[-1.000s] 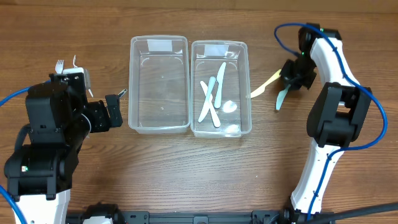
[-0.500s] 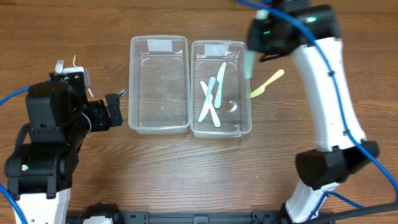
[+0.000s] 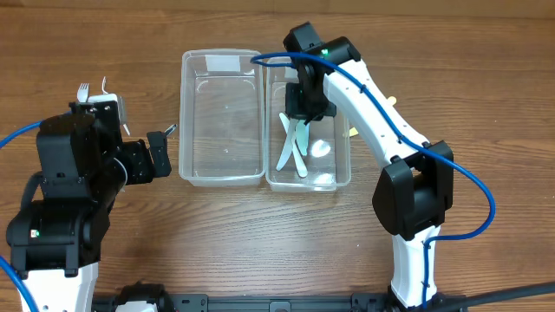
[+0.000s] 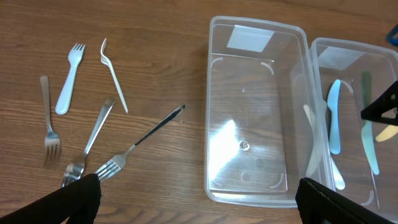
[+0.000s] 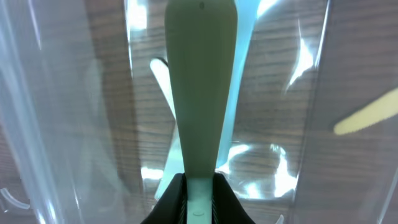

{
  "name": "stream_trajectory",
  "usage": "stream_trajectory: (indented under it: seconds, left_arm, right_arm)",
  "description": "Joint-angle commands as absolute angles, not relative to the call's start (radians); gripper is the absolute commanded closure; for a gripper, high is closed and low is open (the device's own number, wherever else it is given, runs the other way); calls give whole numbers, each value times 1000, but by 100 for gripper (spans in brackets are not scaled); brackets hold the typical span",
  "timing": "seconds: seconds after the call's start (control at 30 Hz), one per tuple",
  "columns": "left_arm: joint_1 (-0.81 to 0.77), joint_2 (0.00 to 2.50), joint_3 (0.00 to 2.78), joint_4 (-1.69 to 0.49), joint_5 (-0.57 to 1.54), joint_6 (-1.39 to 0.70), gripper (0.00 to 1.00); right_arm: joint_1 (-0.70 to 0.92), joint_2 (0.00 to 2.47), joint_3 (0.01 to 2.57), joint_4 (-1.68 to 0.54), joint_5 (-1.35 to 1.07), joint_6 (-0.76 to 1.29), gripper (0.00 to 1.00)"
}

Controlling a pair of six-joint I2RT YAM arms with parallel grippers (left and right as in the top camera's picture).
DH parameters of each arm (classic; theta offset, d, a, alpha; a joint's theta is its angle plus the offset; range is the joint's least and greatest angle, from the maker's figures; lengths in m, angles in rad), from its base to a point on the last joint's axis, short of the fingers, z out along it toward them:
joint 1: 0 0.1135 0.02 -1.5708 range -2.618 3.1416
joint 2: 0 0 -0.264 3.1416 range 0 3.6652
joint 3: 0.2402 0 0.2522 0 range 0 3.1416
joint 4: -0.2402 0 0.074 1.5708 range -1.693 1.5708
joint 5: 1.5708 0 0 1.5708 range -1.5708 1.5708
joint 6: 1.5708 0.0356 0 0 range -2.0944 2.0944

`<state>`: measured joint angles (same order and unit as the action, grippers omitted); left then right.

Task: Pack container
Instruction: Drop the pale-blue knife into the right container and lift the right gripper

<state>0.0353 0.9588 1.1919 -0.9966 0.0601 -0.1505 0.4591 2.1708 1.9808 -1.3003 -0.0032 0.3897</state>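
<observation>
Two clear plastic containers sit side by side. The left container [image 3: 221, 178] [image 4: 214, 124] holds nothing. In the right container [image 3: 345, 165] [image 4: 311, 56] lie several pale plastic utensils [image 3: 295, 147] [image 4: 334, 118]. My right gripper [image 3: 306, 106] [image 5: 199, 202] hangs over the right container, shut on a pale green plastic utensil [image 5: 200, 87] that points down into it. Beside the left container, my left gripper [image 3: 158, 154] [image 4: 199, 208] stands wide open with nothing between its fingers.
Several forks lie on the wood left of the containers, among them a white plastic fork [image 4: 67, 84] and metal forks [image 4: 50, 134] [image 4: 140, 143]. Outside the right container's right wall lies a yellow plastic utensil [image 5: 367, 112] [image 3: 352, 132], mostly hidden overhead by my right arm.
My right arm has swung from the table's right side leftward over the right container, carrying the green utensil. The yellow utensil stayed on the table. The left arm has not moved.
</observation>
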Motion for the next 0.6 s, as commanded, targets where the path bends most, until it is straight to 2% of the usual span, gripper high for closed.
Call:
stream_trajectory:
  seconds: [0.0,0.3,0.53,0.57]
  left_arm:
    - [39,960,1214,-994,68,-131,0]
    - [39,960,1214,-995,68,-131,0]
    - [39,960,1214,-995,68,-131,0]
    - [39,960,1214,-995,68,-131,0]
  right_arm:
    - [457,2159,1980,-1287,-1,392,70]
    - [456,2146,2128,-1343,65,414,68]
    - [366,2093,2347,-1406,197,638,67]
    - [340,2093,2361,-1417,194,668,62]
